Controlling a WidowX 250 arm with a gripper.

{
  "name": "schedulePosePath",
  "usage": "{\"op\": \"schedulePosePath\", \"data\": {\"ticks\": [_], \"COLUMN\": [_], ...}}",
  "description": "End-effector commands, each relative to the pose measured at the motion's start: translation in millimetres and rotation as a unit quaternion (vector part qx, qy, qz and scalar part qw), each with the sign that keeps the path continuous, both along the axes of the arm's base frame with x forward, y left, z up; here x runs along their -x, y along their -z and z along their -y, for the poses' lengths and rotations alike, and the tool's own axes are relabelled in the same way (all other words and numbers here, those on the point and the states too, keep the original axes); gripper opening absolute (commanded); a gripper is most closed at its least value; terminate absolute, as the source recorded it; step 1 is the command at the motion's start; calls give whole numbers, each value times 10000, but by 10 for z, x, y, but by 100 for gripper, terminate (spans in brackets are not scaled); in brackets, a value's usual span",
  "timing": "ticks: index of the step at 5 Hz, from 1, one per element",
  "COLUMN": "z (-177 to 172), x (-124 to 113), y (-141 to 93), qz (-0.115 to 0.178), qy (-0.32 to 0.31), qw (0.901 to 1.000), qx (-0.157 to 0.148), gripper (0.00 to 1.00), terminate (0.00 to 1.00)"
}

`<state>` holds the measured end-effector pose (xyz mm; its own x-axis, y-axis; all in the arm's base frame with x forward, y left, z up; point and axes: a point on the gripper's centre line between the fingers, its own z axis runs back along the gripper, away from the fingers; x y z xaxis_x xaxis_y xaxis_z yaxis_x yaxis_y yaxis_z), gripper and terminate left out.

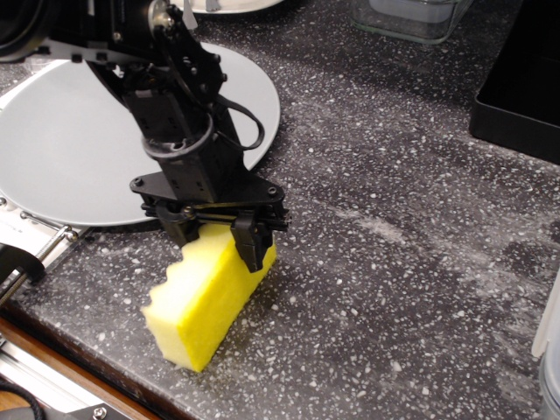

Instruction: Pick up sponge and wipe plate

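The bright yellow sponge (206, 302) stands on its long edge on the dark speckled counter, wavy paler edge facing left, near the front edge. My black gripper (214, 238) has come down over the sponge's far end, one finger on each side of it, pressing its faces. The sponge looks slightly blurred and tilted. The large round grey plate (66, 149) lies flat at the left, behind the sponge; my arm crosses over its right part.
A white dish (232, 5) shows at the top edge. A clear container (411, 17) sits at the top middle, a black box (521, 83) at the right. Metal rails (39, 249) run along the counter's front left edge.
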<state>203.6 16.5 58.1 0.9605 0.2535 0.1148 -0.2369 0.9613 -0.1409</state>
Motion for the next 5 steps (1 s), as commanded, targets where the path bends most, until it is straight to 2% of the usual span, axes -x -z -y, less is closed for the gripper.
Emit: {"op": "schedulePosePath", "data": {"ticks": [1,2,3,4,5], "z": [-246,-416,-680,-1026,-1300], "x": [-424,-753,-972,-1187,-1304], "y": [-483,-616,-551,-531,-436], "qz": [156,326,483,206,-7], "qy": [-409,-694,-989,-1421,-1571], "qw": [9979,9953,9929,9889,9871], "qx": [486,596,448,379,307], "gripper": [0,0,0,0,0], "terminate": [0,0,0,0,0]}}
